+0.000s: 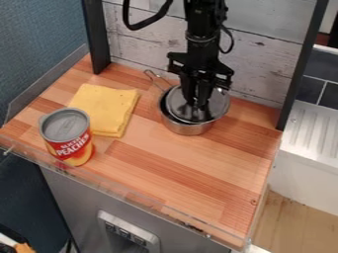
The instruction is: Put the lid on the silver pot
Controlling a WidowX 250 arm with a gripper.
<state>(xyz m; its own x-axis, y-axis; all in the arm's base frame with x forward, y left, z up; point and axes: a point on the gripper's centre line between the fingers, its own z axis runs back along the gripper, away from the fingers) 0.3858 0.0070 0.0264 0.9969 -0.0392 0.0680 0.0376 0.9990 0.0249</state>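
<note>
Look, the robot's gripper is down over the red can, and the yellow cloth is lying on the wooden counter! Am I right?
Not quite: the camera view shows the gripper down over the silver pot, not over the red can. The yellow cloth is lying on the wooden counter, just as you said.

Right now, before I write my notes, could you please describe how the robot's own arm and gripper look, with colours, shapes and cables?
The black, jointed robot arm is narrow, with rounded joint parts. A thick black cable loops out at the picture's left, and a thinner black cable curves at its right. The black gripper has a wide, blocky upper part.
</note>
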